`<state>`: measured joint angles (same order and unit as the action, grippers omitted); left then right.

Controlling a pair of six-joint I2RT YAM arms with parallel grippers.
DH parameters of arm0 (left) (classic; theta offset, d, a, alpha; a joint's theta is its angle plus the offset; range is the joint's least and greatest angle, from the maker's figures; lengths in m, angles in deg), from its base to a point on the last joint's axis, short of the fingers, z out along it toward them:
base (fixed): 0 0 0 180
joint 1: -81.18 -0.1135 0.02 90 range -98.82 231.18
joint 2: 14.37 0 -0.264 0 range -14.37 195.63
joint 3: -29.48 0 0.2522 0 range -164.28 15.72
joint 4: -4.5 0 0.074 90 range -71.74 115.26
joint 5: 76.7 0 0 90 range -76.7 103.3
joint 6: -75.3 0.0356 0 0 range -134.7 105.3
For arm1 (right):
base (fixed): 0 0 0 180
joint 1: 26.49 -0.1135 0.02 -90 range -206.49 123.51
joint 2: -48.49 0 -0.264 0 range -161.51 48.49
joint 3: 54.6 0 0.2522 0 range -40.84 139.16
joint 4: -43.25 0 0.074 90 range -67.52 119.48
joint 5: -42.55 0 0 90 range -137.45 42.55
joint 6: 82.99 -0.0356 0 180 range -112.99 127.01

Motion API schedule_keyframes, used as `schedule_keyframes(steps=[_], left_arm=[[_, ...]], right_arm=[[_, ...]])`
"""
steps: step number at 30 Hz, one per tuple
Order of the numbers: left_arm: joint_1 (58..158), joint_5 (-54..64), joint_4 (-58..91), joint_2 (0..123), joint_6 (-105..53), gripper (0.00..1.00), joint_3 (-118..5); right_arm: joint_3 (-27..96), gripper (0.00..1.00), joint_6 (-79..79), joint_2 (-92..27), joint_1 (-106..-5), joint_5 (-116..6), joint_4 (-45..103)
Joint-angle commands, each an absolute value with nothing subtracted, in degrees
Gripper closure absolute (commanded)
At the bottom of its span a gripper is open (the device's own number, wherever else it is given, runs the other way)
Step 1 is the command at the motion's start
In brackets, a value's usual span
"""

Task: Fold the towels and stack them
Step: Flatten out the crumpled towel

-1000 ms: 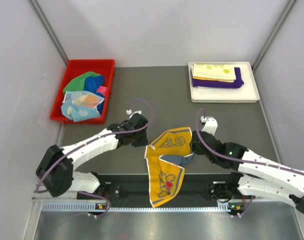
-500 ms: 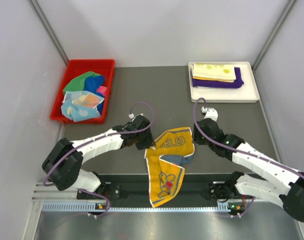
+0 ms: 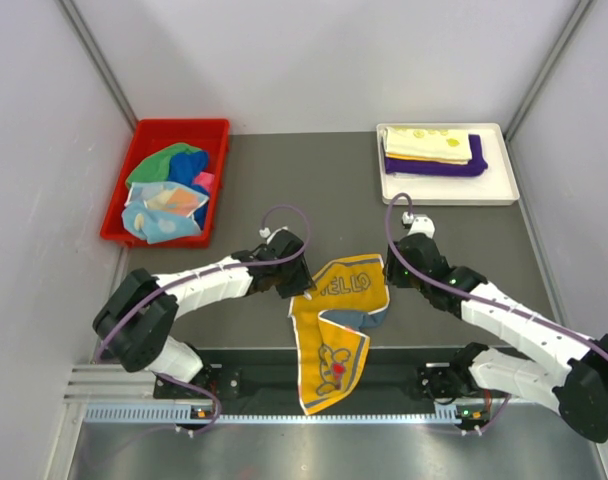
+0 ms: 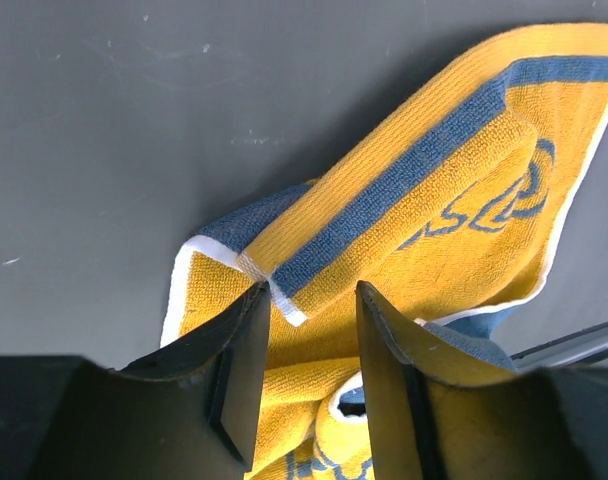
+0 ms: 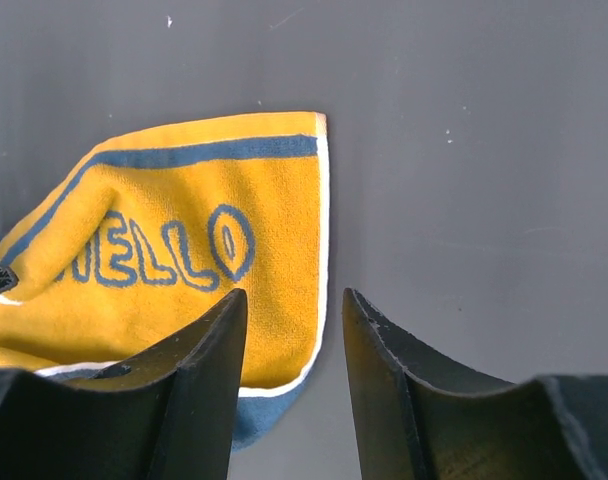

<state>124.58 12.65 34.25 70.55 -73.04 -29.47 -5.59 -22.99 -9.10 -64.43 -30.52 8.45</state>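
Yellow HELLO towel (image 3: 336, 320) mid-table, draping over near edge, left gripper (image 4: 312, 292) parted, empty, over its left corner, right gripper (image 5: 294, 296) parted, empty, at its right edge, red bin (image 3: 149, 135) of crumpled towels (image 3: 169, 195) far left, white tray (image 3: 499, 185) of folded towels (image 3: 434, 150) far right

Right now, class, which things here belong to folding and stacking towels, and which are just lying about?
Job: yellow HELLO towel; crumpled towels in red bin; folded stack on white tray.
Merely there: dark table; metal rail at the near edge.
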Motion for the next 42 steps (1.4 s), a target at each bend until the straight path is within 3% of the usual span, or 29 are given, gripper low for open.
schedule_keyframes(steps=[1,16,28,31,37,42], left_arm=[[124.0,12.8,31.0,70.8,-73.7,0.57,-29.9],[119.0,17.2,34.1,79.9,-67.0,0.8,-38.7],[115.9,20.5,42.3,92.0,-58.0,0.82,-56.3],[115.4,21.6,44.4,95.0,-55.7,0.81,-60.5],[114.3,24.4,47.6,97.1,-51.4,0.61,-65.4],[114.3,23.8,46.7,94.3,-46.9,0.53,-65.8]], right_arm=[[-5.6,0.57,-22.2,-9.3,-63.1,-31.5,12.0],[-6.6,0.6,-22.0,-11.3,-61.8,-33.2,14.5],[-5.9,0.59,-20.1,-18.2,-56.8,-34.5,19.0],[-4.9,0.58,-19.1,-21.9,-54.0,-35.2,20.5],[-3.0,0.56,-18.1,-28.4,-50.4,-35.8,23.1],[-1.6,0.56,-18.0,-31.7,-50.0,-35.9,24.4]])
